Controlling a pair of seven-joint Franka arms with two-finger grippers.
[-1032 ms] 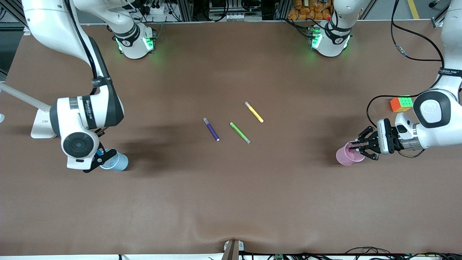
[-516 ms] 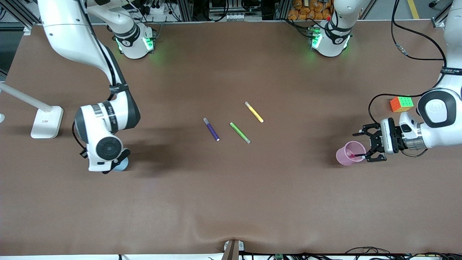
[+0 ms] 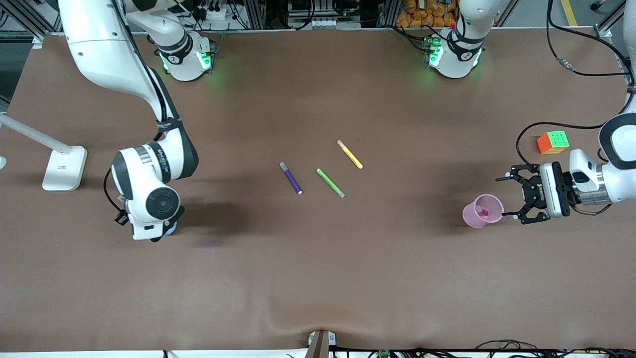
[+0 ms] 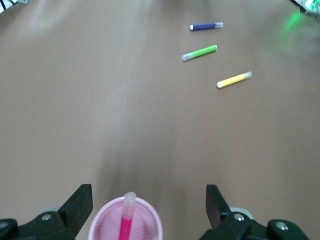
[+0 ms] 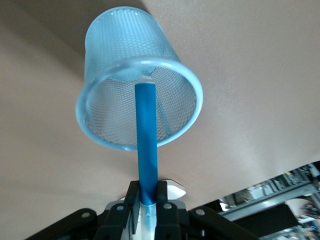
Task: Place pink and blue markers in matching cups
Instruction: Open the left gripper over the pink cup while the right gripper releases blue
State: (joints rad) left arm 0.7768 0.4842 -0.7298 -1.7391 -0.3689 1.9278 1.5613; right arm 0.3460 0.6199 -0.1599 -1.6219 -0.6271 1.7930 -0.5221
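Note:
The pale pink cup (image 3: pixel 472 215) stands near the left arm's end of the table. The pink marker (image 3: pixel 483 213) rests inside it, pale cap up, and also shows in the left wrist view (image 4: pixel 125 225) in the cup (image 4: pixel 150 225). My left gripper (image 3: pixel 501 197) is open and empty beside the cup, with the fingers (image 4: pixel 80 202) wide apart. My right gripper (image 5: pixel 147 195) is shut on the blue marker (image 5: pixel 147 145), whose far end reaches into the light blue cup (image 5: pixel 105 45). In the front view the right hand covers that cup except for a sliver (image 3: pixel 171 229).
A dark purple pen (image 3: pixel 291 178), a green pen (image 3: pixel 331 183) and a yellow pen (image 3: pixel 350 154) lie mid-table. A colour cube (image 3: pixel 552 142) sits near the left arm. A white stand (image 3: pixel 63 168) is at the right arm's end.
My left gripper opened, left the pink marker in the pink cup and drew back toward its arm's end. My right hand moved over the blue cup and now hides it.

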